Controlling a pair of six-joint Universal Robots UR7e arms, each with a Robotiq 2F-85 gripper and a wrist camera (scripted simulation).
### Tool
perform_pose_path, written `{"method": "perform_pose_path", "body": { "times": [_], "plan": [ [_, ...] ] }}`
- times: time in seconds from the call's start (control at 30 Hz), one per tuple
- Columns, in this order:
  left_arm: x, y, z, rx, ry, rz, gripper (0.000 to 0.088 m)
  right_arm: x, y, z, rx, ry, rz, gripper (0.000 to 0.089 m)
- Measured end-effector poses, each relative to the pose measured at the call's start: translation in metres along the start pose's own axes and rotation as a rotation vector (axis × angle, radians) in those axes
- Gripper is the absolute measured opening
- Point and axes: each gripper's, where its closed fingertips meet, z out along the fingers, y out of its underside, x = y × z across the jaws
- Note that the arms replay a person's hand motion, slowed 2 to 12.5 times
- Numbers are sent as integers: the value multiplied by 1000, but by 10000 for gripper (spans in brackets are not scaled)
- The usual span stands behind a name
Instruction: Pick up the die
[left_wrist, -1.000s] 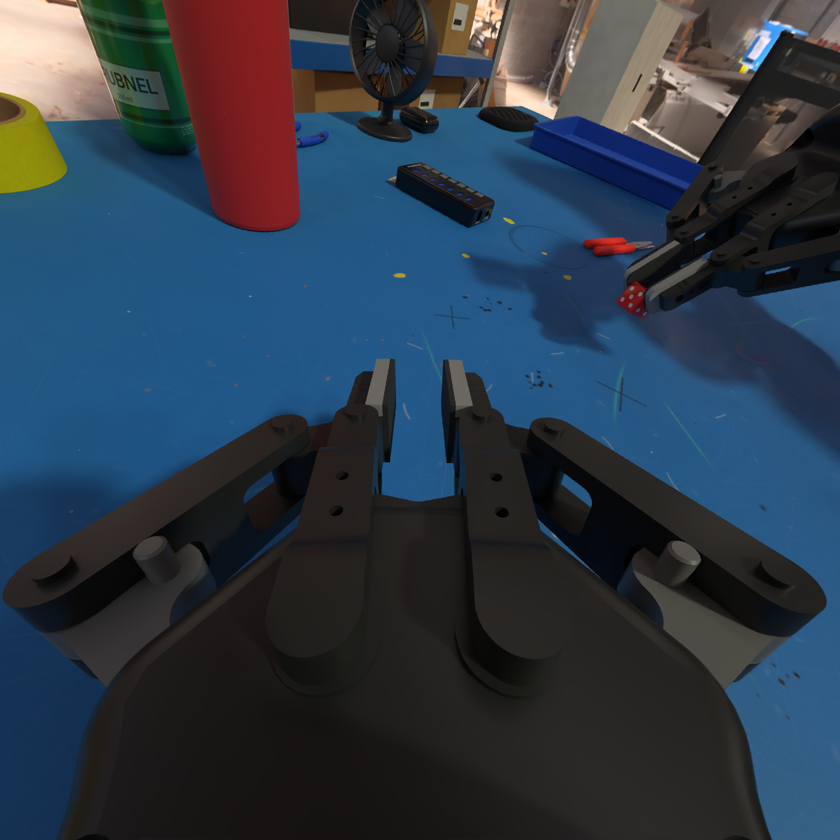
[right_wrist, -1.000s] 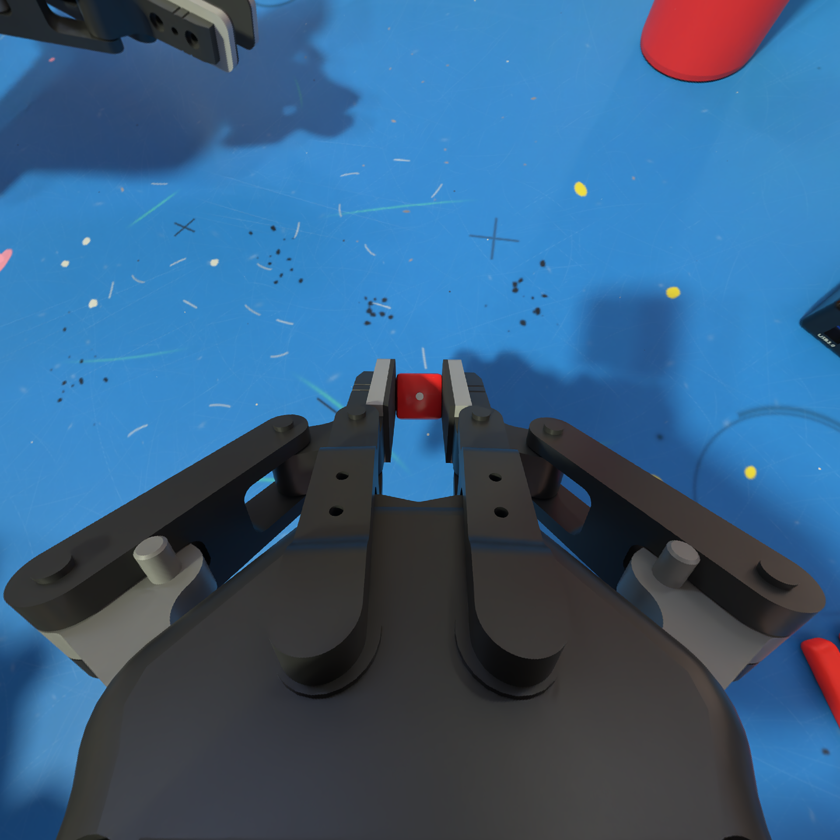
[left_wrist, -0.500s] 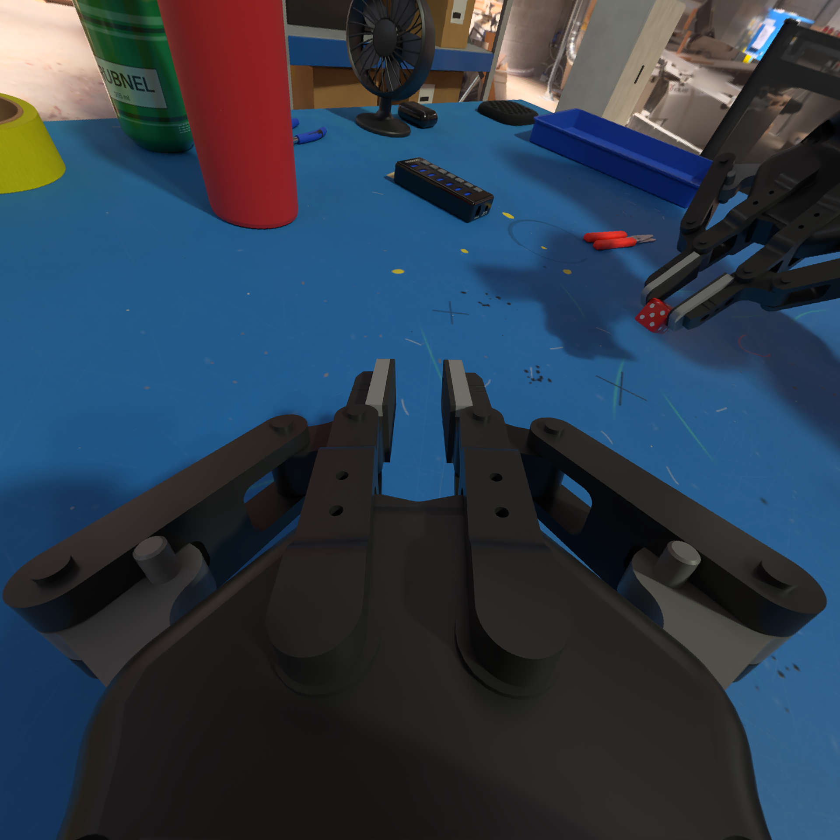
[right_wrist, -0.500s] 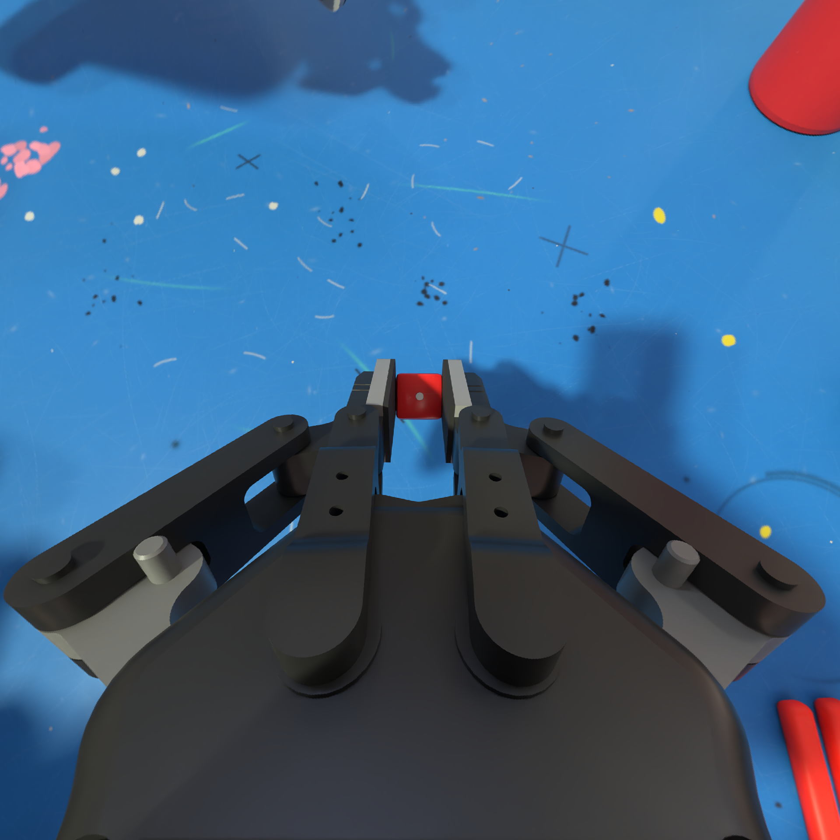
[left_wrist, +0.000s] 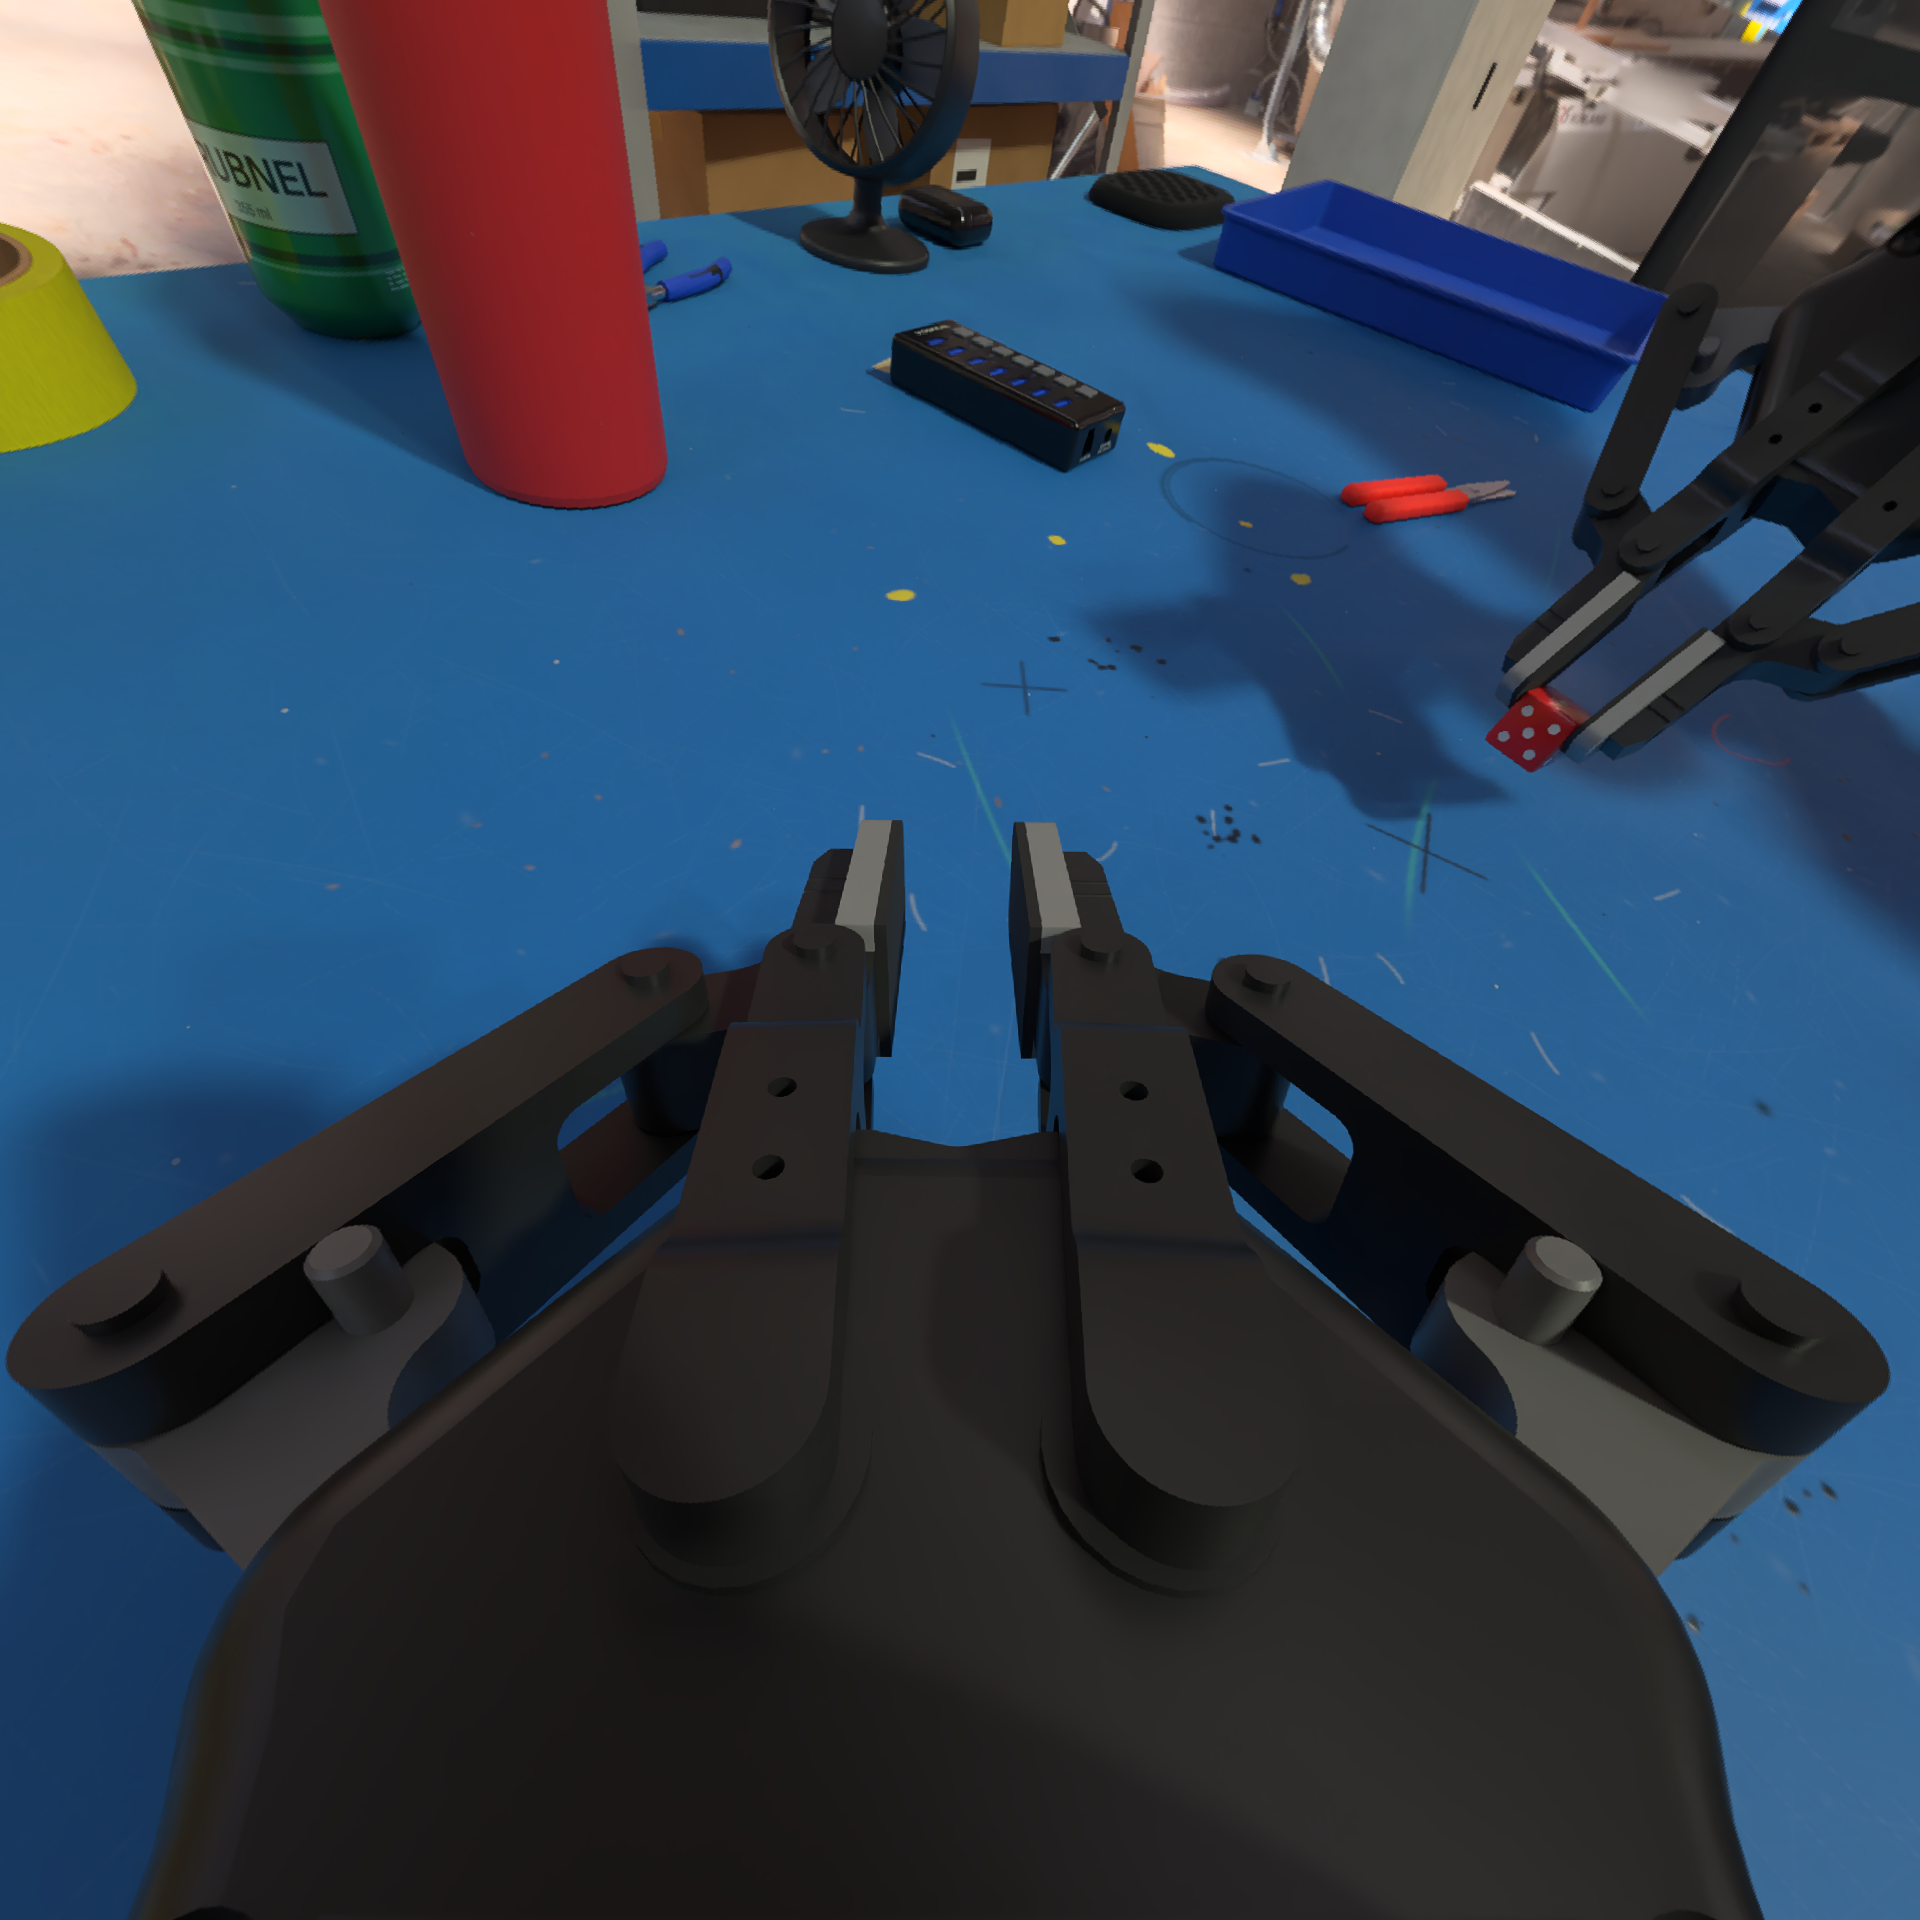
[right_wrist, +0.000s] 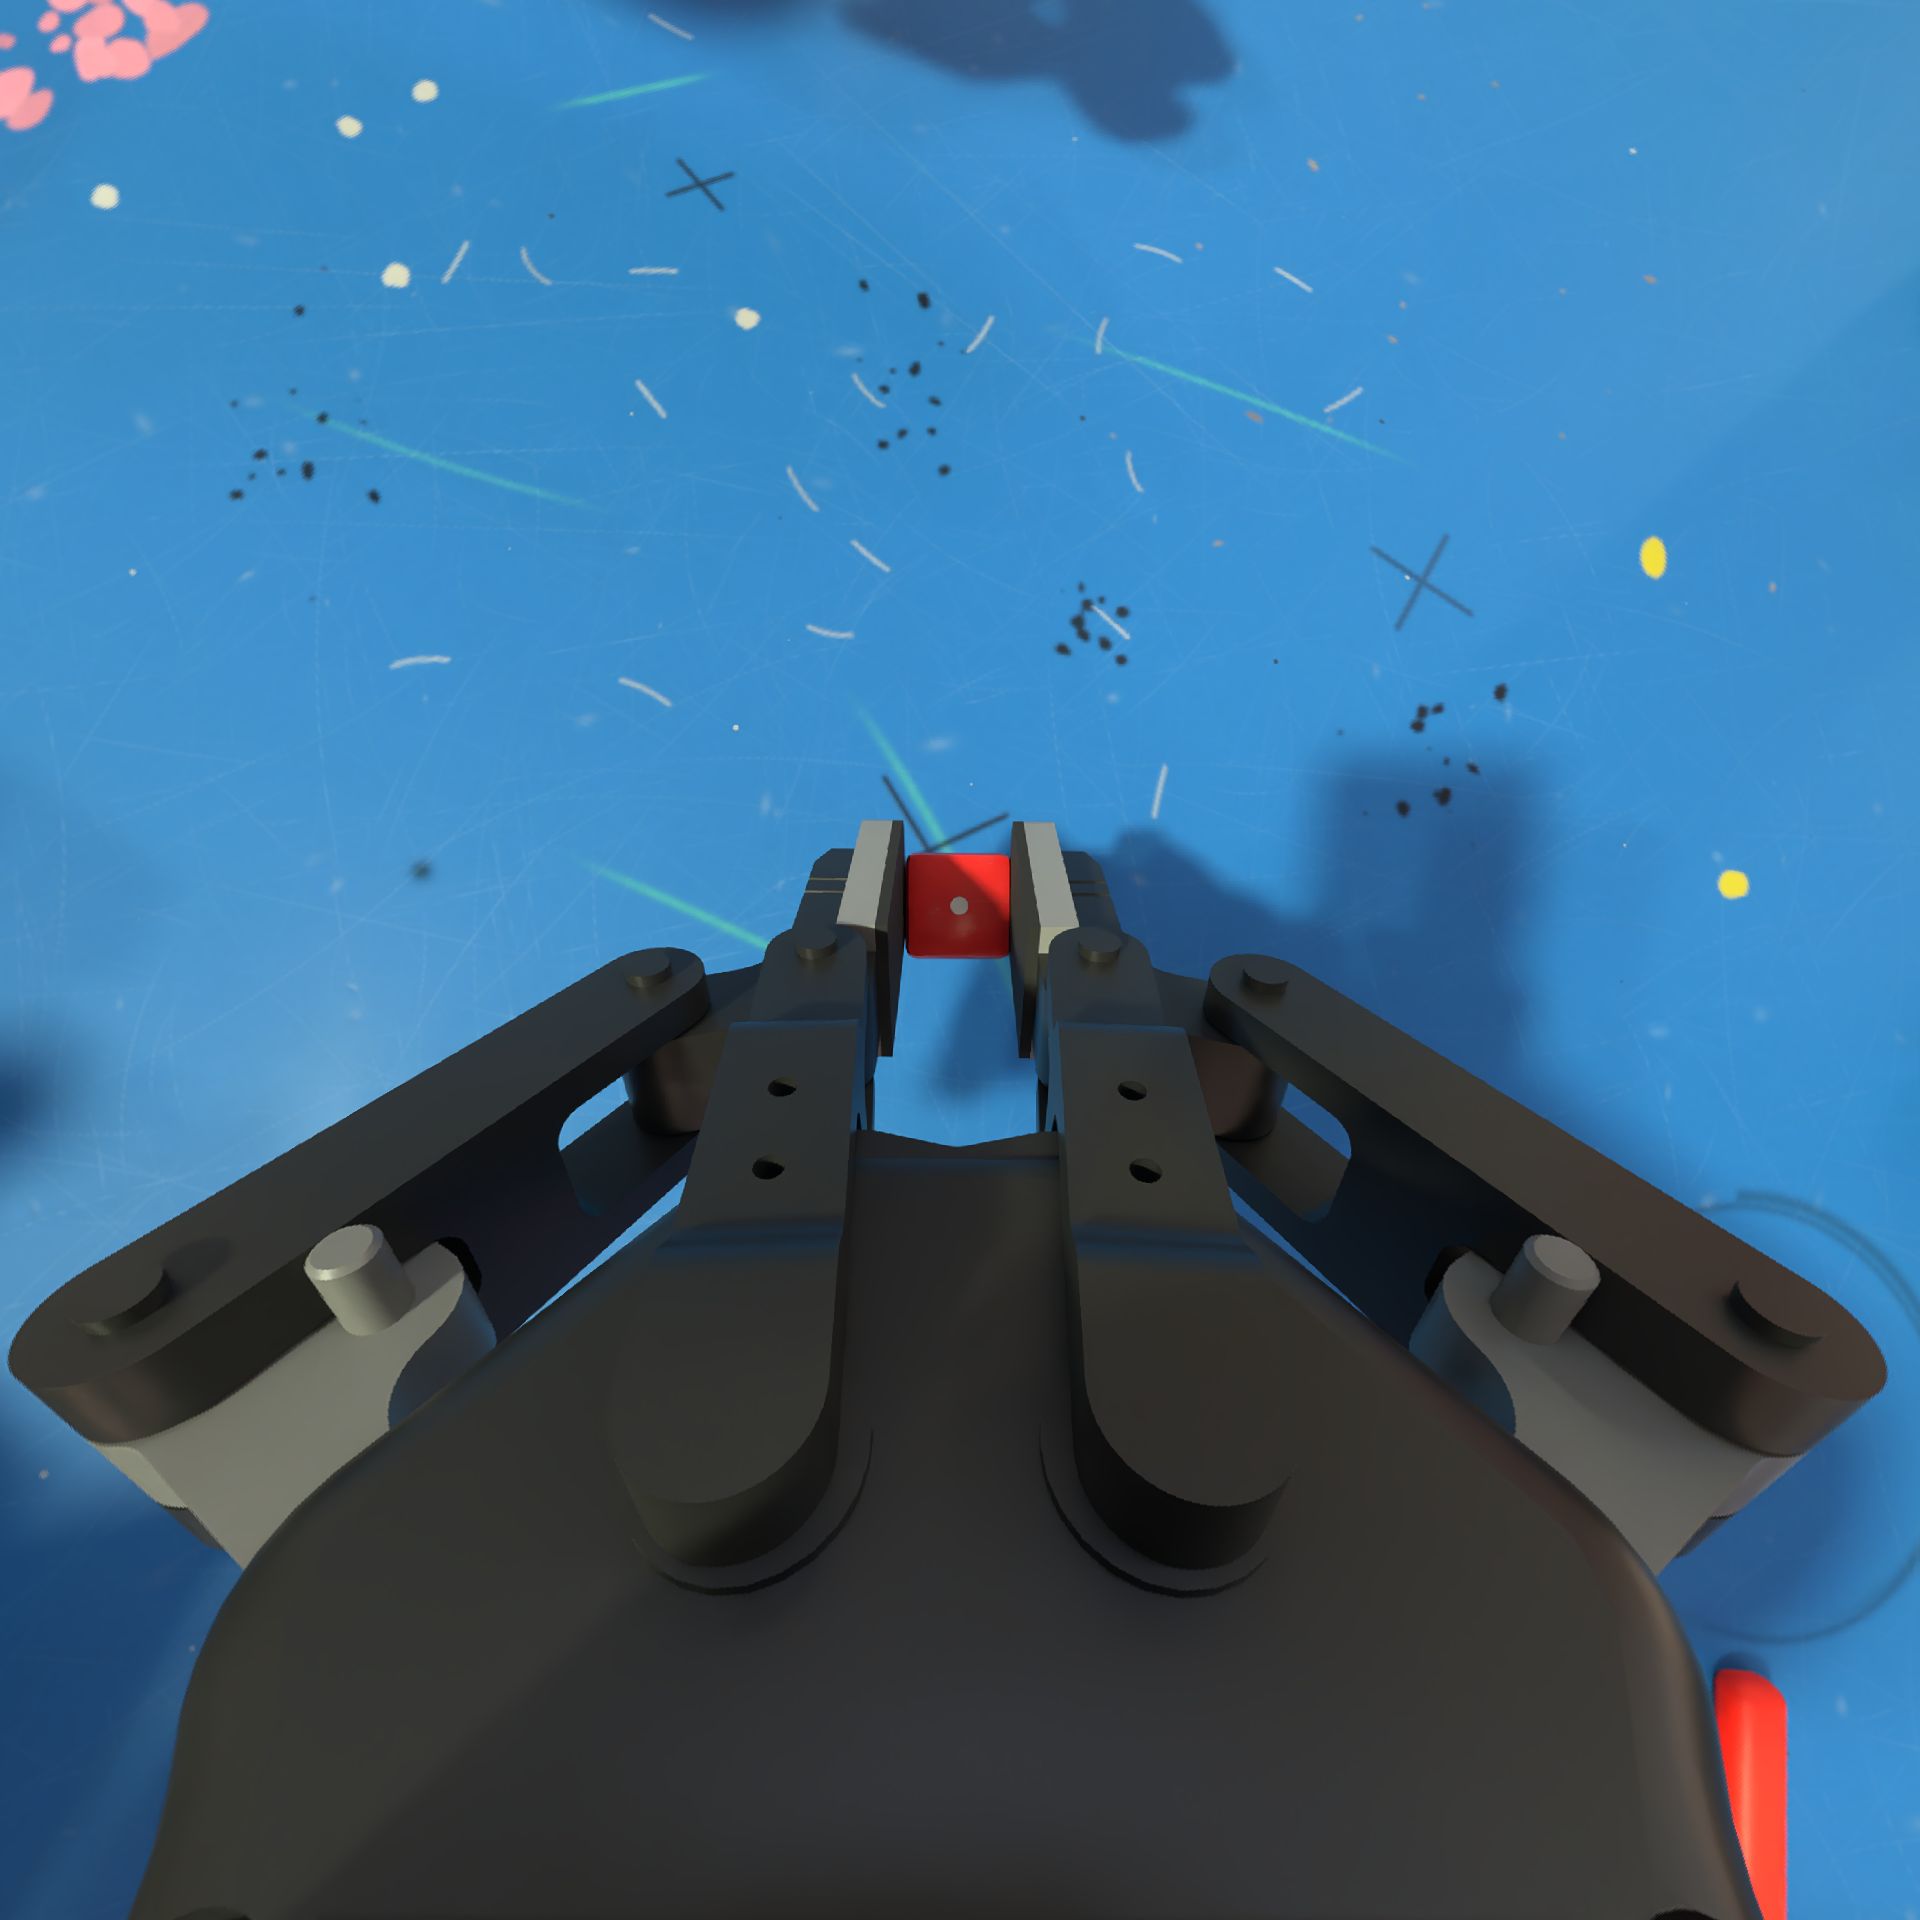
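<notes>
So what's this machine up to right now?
The right gripper is pinching a small red die between its two fingers and holds it above the blue table, so the pick-up looks done. The left gripper holds nothing, its fingers a little apart over the table.

wide bare stretch of blue table (left_wrist: 312, 779) ahead of and left of the left gripper (left_wrist: 956, 862), nothing standing in it. far left is blocked by the red cylinder (left_wrist: 520, 260), green can (left_wrist: 281, 166) and yellow tape roll (left_wrist: 52, 343); far centre has the black usb hub (left_wrist: 1003, 393) and small fan (left_wrist: 868, 125), far right the blue tray (left_wrist: 1423, 286) and red-handled cutters (left_wrist: 1403, 499). right side is taken by the right gripper (left_wrist: 1548, 717) pinching the die (left_wrist: 1527, 729) clear of the table, open surface under it.
</notes>
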Motion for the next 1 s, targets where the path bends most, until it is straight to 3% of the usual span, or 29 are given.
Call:
{"method": "perform_pose_path", "body": {
  "times": [1.0],
  "plan": [
    [16, 6, -2, -64, 31, 64, 187, -12, -1, 5, -35, -117, -247, 181]
  ]
}}
